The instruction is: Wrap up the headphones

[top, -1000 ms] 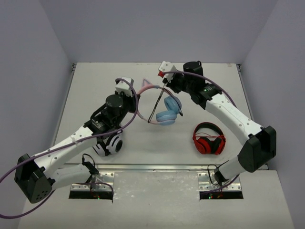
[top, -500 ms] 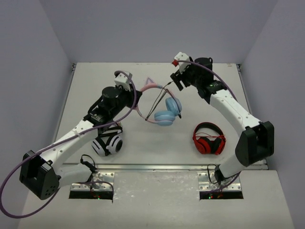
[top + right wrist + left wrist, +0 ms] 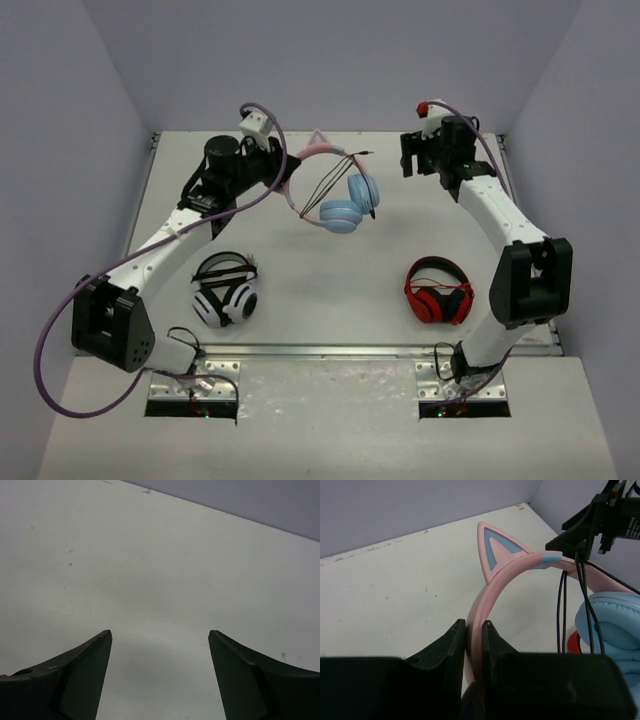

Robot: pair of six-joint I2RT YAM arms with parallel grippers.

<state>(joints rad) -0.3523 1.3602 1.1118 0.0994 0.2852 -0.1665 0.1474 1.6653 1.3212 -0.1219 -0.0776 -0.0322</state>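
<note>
The left claw (image 3: 474, 626) is pinched shut on the pink band of the headphones (image 3: 343, 214), in the upper middle of the top view. Their black cable (image 3: 560, 607) hangs over the band. The right claw (image 3: 160, 636) is wide open and holds nothing, over the worktop (image 3: 150, 555) at the upper right.

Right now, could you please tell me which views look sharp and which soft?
Top external: evenly lit and sharp, faint shadows by the headphones. Left wrist: the left claw is dark and soft, the cat ear crisper. Right wrist: the right claw is blurred, the table bright.
</note>
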